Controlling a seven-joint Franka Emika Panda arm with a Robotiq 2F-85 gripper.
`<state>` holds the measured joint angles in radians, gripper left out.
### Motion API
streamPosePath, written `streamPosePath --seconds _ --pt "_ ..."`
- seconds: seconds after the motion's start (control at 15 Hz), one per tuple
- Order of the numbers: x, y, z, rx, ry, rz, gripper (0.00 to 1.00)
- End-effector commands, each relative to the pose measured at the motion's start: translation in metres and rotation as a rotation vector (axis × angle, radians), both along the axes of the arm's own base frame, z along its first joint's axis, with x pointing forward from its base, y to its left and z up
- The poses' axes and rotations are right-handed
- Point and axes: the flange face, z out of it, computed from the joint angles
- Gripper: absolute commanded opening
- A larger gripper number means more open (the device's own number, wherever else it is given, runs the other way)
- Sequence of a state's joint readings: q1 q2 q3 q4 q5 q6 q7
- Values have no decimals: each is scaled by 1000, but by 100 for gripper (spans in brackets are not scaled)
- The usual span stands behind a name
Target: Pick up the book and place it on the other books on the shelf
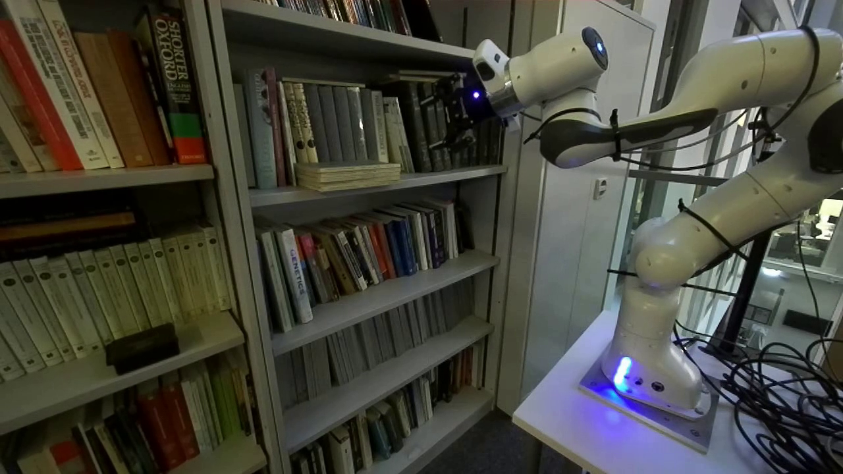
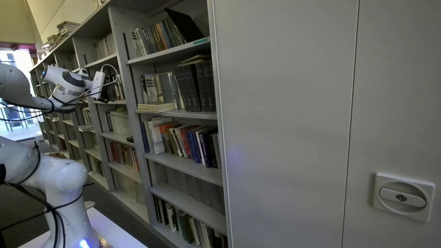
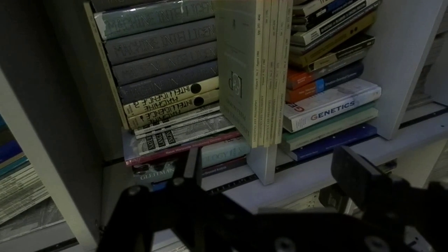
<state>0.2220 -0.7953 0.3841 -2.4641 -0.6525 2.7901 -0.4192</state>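
Book (image 3: pixel 233 66) with olive-tan cover is seen laid flat atop a stack (image 3: pixel 276 73) on the shelf (image 1: pixel 448 176), before upright grey-spined books (image 1: pixel 336 125); the hand (image 3: pixel 266 157) is held clear, its jaws spread apart.

The wrist view is murky, a far window (image 2: pixel 24 73) glares white, and a blue lamp (image 1: pixel 622 373) tints the tabletop (image 1: pixel 568 416).

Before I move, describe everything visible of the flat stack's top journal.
The top journal looks thin and softbound: dull olive-tan cover with an emblem, paler spine apparently reading Linguistics and Philosophy. It lies closed and flat on similar journals above the grey shelf, spine outward. Machine Intelligence volumes stand behind; contact there is unclear. The open tool stands apart.
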Motion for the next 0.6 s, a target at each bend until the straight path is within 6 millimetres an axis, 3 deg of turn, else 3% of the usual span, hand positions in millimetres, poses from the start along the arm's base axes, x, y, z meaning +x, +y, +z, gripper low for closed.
streamPosePath --seconds 0.0,0.53 --pt "6 -6 -12 -37 3 -36 100" --pt "71 1 -36 -174 -81 -164 100"
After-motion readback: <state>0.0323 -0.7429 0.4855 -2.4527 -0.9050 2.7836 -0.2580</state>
